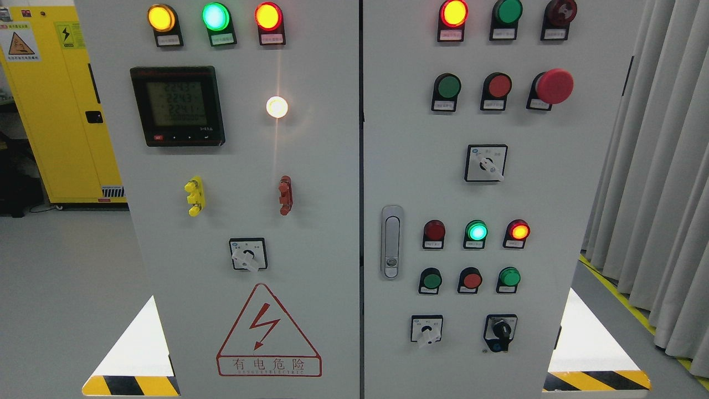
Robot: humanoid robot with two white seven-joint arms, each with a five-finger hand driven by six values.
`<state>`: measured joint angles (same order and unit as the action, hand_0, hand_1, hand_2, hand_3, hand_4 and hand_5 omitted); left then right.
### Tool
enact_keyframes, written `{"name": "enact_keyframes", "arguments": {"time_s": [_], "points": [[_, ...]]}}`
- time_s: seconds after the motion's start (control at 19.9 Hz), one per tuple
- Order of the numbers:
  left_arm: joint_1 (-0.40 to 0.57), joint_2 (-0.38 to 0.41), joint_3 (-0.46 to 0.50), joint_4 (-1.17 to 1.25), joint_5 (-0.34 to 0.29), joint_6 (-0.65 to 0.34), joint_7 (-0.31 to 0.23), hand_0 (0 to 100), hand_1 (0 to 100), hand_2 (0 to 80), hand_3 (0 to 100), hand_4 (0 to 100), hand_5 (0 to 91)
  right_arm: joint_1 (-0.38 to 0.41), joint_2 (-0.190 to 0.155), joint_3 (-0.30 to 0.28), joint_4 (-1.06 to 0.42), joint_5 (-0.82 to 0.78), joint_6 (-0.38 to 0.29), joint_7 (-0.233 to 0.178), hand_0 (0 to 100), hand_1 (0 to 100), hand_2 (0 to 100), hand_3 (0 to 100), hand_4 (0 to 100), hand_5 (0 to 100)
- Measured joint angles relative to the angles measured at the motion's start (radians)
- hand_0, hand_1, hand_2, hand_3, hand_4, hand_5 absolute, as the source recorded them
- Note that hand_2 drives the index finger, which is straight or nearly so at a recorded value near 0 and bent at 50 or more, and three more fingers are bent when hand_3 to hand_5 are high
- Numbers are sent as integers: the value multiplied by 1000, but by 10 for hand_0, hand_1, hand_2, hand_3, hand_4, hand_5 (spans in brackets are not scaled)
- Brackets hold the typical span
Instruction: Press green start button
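A grey electrical cabinet [310, 183] with two doors fills the head view. On the right door, a green push button [447, 87] sits in the upper row beside a red push button [499, 86] and a red mushroom stop button [554, 86]. Lower down, two more green push buttons [431, 280] [508, 277] flank a red one [471, 280]. Above them a green lamp [476, 230] is lit. Neither of my hands shows in the view.
The left door holds a digital meter [177, 105], lit yellow, green and red lamps, a rotary switch [247, 255] and a red danger triangle [268, 331]. A door handle [391, 241] is at the right door's left edge. A yellow cabinet [61, 111] stands at left, curtains [659, 166] at right.
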<state>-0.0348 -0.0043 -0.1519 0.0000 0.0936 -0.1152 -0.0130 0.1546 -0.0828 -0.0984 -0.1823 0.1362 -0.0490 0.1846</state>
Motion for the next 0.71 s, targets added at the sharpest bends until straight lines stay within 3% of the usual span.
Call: {"name": "enact_keyframes", "arguments": {"time_s": [0.45,0.71], "points": [[0,2,0,0,0,0,0,120,556,0,0,0,0,-1,0,0,-10,2,0,17,232,346,0,0,0,0],[0,3,0,0,0,0,0,120,556,0,0,0,0,16,10,1,-99,25,11,24,207,383,0,0,0,0]]}}
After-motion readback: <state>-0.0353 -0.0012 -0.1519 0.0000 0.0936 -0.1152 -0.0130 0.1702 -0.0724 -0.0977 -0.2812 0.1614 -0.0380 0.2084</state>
